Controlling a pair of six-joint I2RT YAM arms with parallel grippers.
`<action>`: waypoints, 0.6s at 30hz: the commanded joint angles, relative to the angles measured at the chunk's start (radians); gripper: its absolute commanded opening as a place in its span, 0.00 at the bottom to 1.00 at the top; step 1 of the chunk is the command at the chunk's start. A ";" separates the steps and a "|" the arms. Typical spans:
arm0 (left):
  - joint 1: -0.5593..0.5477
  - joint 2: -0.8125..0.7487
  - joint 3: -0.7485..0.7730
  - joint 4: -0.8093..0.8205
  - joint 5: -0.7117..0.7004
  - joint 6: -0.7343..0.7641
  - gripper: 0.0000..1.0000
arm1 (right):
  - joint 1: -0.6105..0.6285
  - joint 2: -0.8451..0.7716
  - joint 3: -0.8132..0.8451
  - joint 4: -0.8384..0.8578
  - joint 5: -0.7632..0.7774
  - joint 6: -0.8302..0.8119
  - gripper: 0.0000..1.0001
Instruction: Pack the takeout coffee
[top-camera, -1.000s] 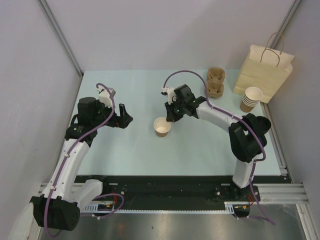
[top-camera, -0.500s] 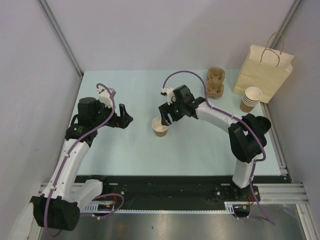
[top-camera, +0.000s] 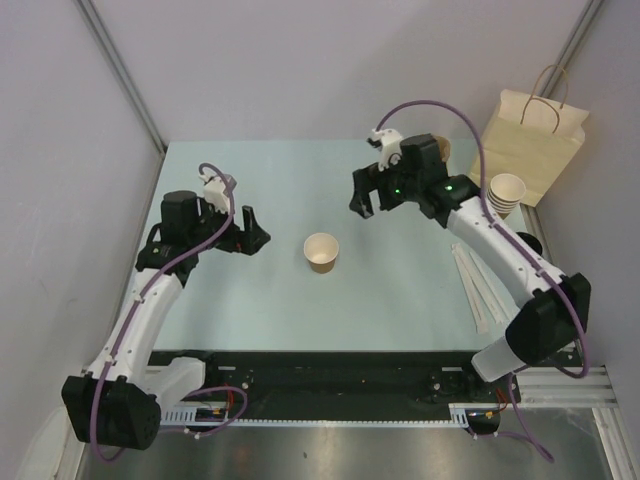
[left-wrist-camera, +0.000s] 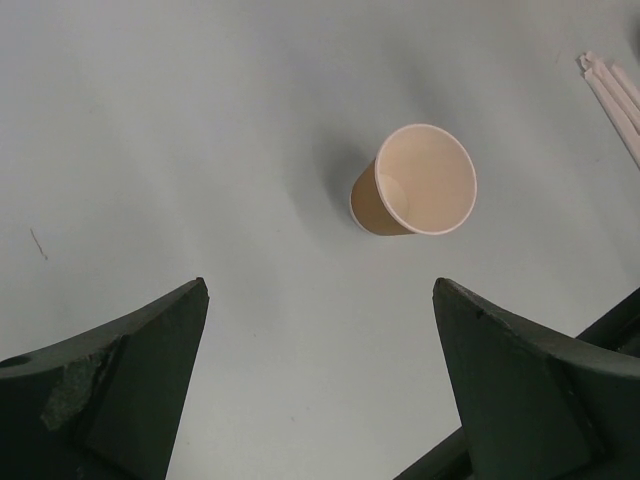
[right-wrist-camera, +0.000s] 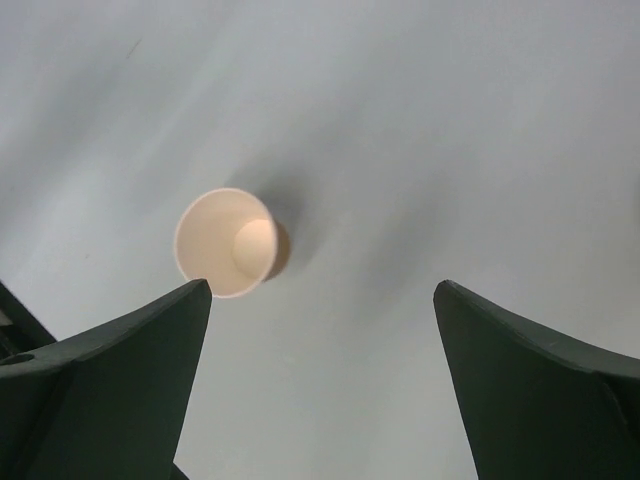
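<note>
The takeout coffee cup (top-camera: 322, 251) stands upright and alone in the middle of the table, brown outside, white inside and empty. The left wrist view has the cup (left-wrist-camera: 415, 182) ahead and a little right. The right wrist view has the cup (right-wrist-camera: 228, 242) below, toward the left finger. My right gripper (top-camera: 362, 200) hangs open above the table, up and to the right of the cup, with nothing between its fingers (right-wrist-camera: 120, 350). My left gripper (top-camera: 258, 240) is open too, pointing at the cup from the left with a gap between them.
A tan paper bag (top-camera: 527, 145) stands at the back right with a stack of paper cups (top-camera: 503, 197) in front of it. A brown cup carrier (top-camera: 436, 152) is partly hidden behind the right arm. Long white wrapped straws (top-camera: 478, 285) lie at the right.
My right gripper opened, let go of the cup's rim and rose away to the back right. The cup stayed on the table. The left gripper edged slightly toward it.
</note>
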 joint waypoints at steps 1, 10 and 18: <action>0.007 0.024 0.040 0.069 0.052 -0.008 1.00 | -0.089 -0.120 0.031 -0.160 0.049 -0.054 1.00; 0.004 0.083 0.051 0.122 0.094 -0.028 0.99 | -0.392 -0.283 -0.071 -0.454 0.054 -0.180 1.00; -0.022 0.113 0.082 0.118 0.091 -0.023 1.00 | -1.050 -0.197 -0.080 -0.578 -0.132 -0.414 1.00</action>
